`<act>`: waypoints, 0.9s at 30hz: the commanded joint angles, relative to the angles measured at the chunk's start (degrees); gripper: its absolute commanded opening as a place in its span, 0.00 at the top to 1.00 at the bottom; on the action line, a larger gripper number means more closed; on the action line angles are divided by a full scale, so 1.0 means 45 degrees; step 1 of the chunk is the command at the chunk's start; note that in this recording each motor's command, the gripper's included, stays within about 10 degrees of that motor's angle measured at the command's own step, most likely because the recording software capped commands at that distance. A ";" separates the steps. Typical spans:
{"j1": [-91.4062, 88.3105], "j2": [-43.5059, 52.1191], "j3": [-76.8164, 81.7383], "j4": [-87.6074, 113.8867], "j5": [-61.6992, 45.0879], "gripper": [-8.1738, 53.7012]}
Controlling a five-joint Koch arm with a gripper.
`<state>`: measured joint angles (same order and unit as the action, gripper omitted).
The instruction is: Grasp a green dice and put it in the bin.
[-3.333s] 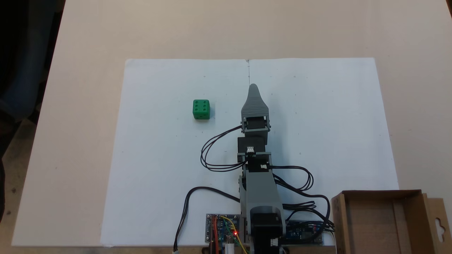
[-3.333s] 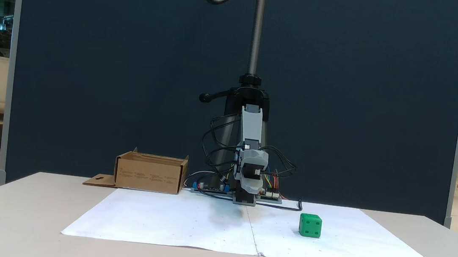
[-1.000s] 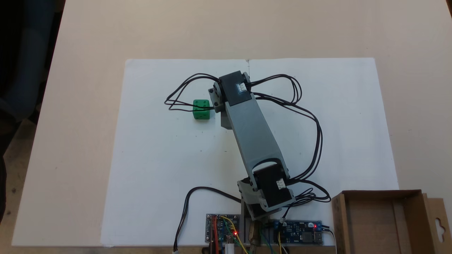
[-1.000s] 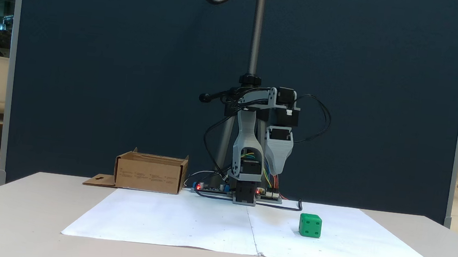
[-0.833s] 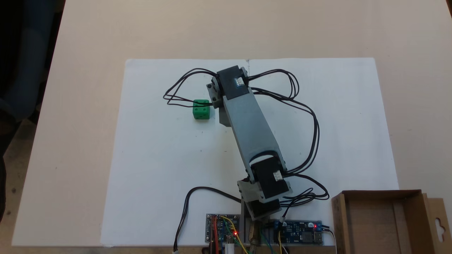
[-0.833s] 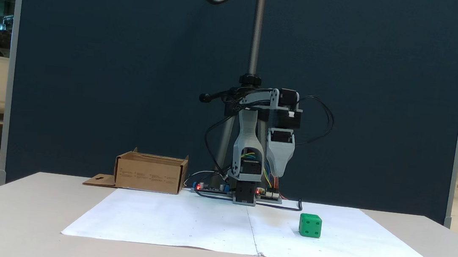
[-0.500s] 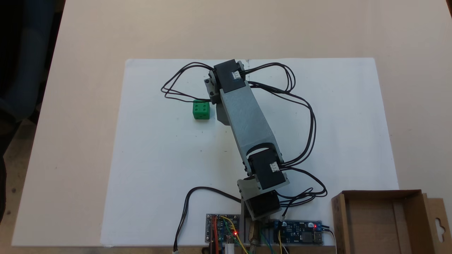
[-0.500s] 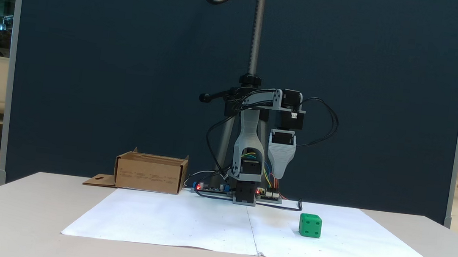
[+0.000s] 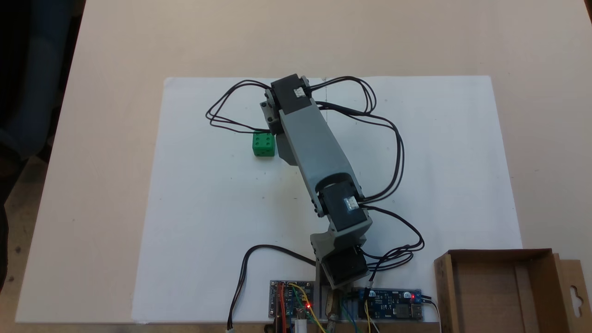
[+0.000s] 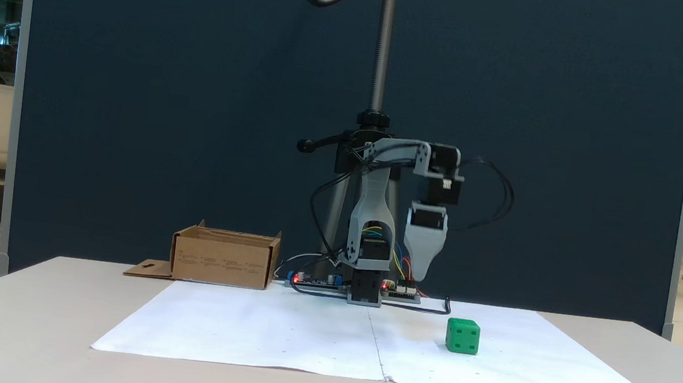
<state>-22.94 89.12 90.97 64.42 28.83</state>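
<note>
The green dice [image 9: 263, 144] lies on the white paper, left of my arm in a fixed view, and right of the gripper [image 10: 420, 277] in the other, where the dice [image 10: 463, 336] rests well below and nearer the camera. The gripper hangs tip down above the paper, holding nothing. Its jaws lie one behind the other, so I see a single tapered tip. From above, the forearm [image 9: 314, 148] covers the gripper. The bin [image 9: 445, 291], a shallow brown cardboard box, stands at the bottom right with nothing in it; its front wall [image 10: 223, 263] shows left of the arm's base.
A white paper sheet [image 9: 208, 222] covers the middle of the beige table [image 9: 115, 55]. Circuit boards [image 9: 291, 305] and black cable loops [image 9: 397, 148] lie around the arm's base. A metal stand pole [image 10: 384, 44] rises behind it, before a dark blue partition.
The arm has swung and reached further out toward the dice, and the gripper now hangs slightly lower and nearer to it. The dice and the bin have not moved.
</note>
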 commanded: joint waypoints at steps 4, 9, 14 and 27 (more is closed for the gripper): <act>-0.0215 -0.0117 -0.0605 -0.0371 0.1152 0.17; -0.0723 -0.0664 -0.0625 -0.0566 0.1309 0.17; -0.1074 -0.0801 -0.0605 -0.0938 0.1836 0.17; -0.1680 -0.1270 -0.0605 -0.2598 0.2578 0.19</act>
<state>-29.36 82.62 90.97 54.23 35.86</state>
